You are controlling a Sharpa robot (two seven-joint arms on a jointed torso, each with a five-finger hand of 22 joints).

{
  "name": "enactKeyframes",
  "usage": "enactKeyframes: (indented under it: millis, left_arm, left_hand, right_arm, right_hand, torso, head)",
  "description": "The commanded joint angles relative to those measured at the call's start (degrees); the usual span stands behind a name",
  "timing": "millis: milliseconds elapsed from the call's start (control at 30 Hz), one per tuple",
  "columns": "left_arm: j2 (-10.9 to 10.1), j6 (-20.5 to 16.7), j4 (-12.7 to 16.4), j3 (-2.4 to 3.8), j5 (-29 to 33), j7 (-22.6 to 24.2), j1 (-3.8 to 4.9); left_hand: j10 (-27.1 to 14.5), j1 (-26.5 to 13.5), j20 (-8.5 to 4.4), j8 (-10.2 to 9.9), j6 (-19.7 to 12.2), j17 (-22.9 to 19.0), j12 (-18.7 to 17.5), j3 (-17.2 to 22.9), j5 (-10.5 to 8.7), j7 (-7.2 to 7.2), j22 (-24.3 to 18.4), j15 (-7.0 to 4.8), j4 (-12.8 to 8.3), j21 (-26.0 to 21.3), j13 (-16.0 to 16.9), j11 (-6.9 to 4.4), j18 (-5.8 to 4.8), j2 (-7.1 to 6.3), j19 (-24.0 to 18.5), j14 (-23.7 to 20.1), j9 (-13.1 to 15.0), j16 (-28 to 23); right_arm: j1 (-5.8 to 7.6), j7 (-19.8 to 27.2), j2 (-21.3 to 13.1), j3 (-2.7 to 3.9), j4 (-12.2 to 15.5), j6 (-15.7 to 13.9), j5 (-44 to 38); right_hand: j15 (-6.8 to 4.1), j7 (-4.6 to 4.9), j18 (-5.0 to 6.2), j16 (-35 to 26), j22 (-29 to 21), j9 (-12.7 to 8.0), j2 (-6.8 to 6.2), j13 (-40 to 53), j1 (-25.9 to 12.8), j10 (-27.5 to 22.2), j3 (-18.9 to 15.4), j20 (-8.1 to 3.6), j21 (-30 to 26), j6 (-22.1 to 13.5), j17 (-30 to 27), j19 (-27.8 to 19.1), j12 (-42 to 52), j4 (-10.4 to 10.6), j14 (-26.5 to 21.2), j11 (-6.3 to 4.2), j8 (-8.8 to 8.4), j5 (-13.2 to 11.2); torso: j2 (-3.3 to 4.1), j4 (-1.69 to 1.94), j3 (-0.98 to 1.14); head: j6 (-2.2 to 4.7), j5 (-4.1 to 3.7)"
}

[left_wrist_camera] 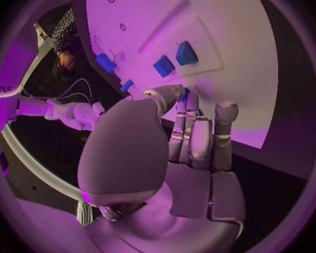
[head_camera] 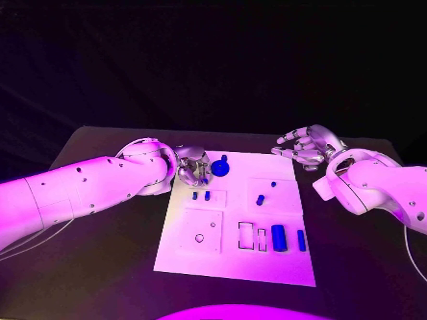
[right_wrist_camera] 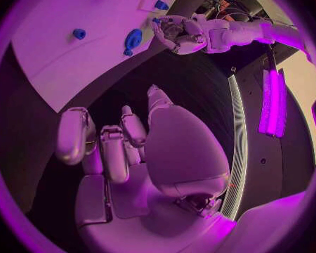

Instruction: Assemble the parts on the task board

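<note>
Black table [head_camera: 108, 253], white task board [head_camera: 235, 265] between two hands

Left hand [head_camera: 191, 167] at the board's far corner, fingers curled beside a round blue part [head_camera: 220, 165] — whether it grips, I cannot tell; right hand [head_camera: 308, 147] hangs past the far edge, fingers half curled, holding nothing — blue parts [head_camera: 278, 237] lie nearer.

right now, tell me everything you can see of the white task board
The task board is a flat white rectangular plate lying on the black table, between the two arms. Its surface carries shallow raised panels, rectangular slots and a small round hole. Small blue parts sit on it: a round one near the far edge, short pegs mid-board, and longer blocks near the slots. The left hand hovers over its far left corner; whether it touches is unclear. The right hand is off the board.
</note>
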Motion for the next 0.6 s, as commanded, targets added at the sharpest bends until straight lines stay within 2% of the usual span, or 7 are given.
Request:
enactKeyframes:
  millis: [33, 600]
  left_arm:
    - [0.0, 1.0, -0.1, -0.08, -0.5, -0.7, -0.06]
    - [0.1, -1.3, -0.1, -0.08, -0.7, -1.6, -0.08]
  left_hand:
    - [0.3, -0.3, 0.18, 0.1, 0.5, 0.1, -0.1, -0.1, 0.14, 0.08, 0.2, 0.02, -0.4, 0.0, 0.1, -0.03, -0.47, 0.33, 0.0, 0.5, 0.2, 0.3]
    - [0.8, -0.2, 0.05, 0.2, 1.1, 0.6, 0.2, 0.0, 0.29, -0.06, 1.0, -0.13, -0.8, 0.6, 0.5, -0.16, -0.64, 0.55, 0.7, 0.8, 0.5, 0.6]
  right_arm:
    - [-0.03, 0.6, 0.0, 0.02, 0.1, 0.3, -0.2]
    - [-0.03, 0.6, 0.0, 0.02, 0.1, 0.3, -0.2]
  right_hand:
    - [-0.33, -0.14, 0.60, -0.4, 0.0, -0.1, 0.62, 0.1, 0.1, -0.1, 0.2, 0.03, -0.4, -0.1, 7.1, -0.3, 0.0, 0.0, 4.1, 0.12, 0.31, -0.3]
    - [-0.33, -0.14, 0.60, -0.4, 0.0, -0.1, 0.62, 0.1, 0.1, -0.1, 0.2, 0.03, -0.4, -0.1, 7.1, -0.3, 0.0, 0.0, 4.1, 0.12, 0.31, -0.3]
  torso:
    - [0.01, 0.01, -0.05]
    - [0.01, 0.00, -0.02]
  head:
    - [0.02, 0.02]
    - [0.00, 0.08]
